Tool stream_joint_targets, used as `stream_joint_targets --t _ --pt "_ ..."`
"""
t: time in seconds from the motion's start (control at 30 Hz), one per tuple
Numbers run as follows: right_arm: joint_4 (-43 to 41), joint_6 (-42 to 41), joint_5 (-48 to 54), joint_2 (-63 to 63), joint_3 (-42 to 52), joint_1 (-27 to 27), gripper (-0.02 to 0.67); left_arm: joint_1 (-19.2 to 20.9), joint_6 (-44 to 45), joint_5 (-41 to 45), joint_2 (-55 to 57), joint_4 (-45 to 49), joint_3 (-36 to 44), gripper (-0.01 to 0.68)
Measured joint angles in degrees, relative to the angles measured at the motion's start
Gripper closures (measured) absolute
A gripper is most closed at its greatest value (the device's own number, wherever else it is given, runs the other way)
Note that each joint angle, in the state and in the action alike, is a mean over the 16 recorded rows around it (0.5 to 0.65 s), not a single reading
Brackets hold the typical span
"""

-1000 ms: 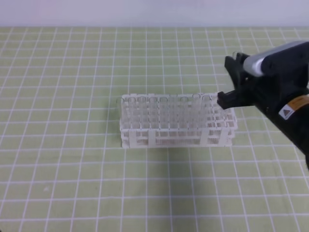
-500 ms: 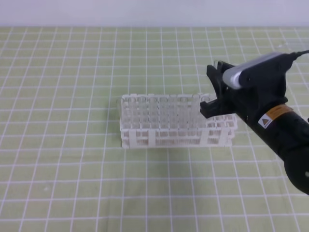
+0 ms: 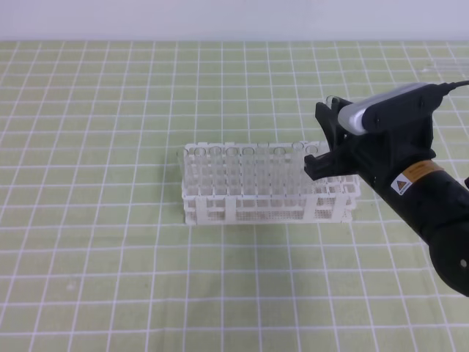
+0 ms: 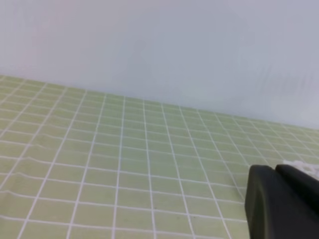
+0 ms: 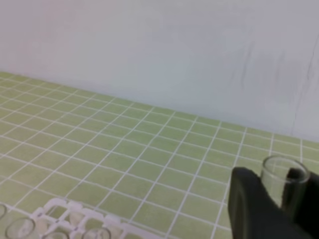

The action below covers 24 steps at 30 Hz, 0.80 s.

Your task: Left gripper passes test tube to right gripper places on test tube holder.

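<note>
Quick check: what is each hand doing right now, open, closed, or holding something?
Left hand: closed, holding nothing visible.
Right hand: closed on the test tube, above the test tube holder.

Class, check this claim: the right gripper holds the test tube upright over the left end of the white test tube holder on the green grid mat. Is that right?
Not quite: the end is wrong. The exterior high view shows the right gripper at the right end of the test tube holder. It holds the test tube upright, and the green grid mat lies beneath.
</note>
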Motion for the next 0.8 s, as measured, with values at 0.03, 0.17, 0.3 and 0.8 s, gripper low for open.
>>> stream_joint_targets --t 0.03,0.17,0.3,0.8 --pt "0.15 -0.02 -0.05 0.00 0.11 0.00 0.547 -0.11 1.84 0.58 0.00 -1.90 0.00 0.675" --pt "0.54 -0.04 -0.27 0.00 0.54 0.00 0.547 -0.53 9.63 3.72 0.02 -9.71 -0.04 0.675" --pt "0.76 -0.04 -0.52 0.00 0.97 0.00 0.547 -0.95 17.91 7.17 0.00 -17.72 -0.04 0.675" --pt "0.49 -0.12 -0.92 0.15 1.50 0.00 0.547 -0.75 24.65 11.89 -0.21 -24.11 -0.04 0.675"
